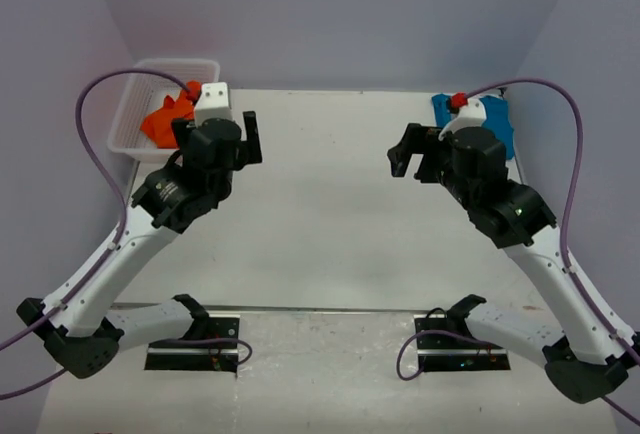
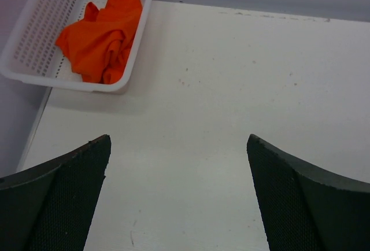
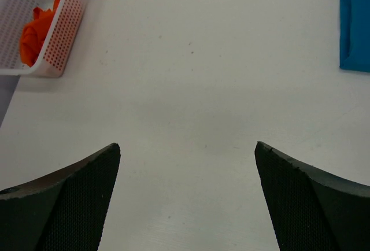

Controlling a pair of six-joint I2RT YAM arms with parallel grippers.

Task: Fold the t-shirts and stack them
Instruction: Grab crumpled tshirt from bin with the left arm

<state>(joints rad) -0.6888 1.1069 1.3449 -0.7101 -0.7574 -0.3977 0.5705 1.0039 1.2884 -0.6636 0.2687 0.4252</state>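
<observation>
Your left gripper (image 1: 218, 136) hangs above the left rear part of the white table (image 1: 320, 224), its two black fingers spread wide with nothing between them; in its wrist view you see only tabletop in the gap; your right gripper (image 1: 432, 146) hangs over the right rear part, likewise spread wide and holding nothing. The bright orange-red cloth t-shirt (image 2: 103, 40) lies crumpled in a heap inside the white plastic mesh basket (image 2: 26, 51), which sits at the far left corner of the table, just beyond your left gripper; part of the cloth rides up against the basket's right wall. The teal-blue cloth t-shirt (image 3: 354, 25) lies flat on the table at the far right edge, its visible edges straight like a folded block; in the overhead view the right wrist partly hides it; the two shirts are well apart, one at each rear corner; neither gripper touches either shirt.
</observation>
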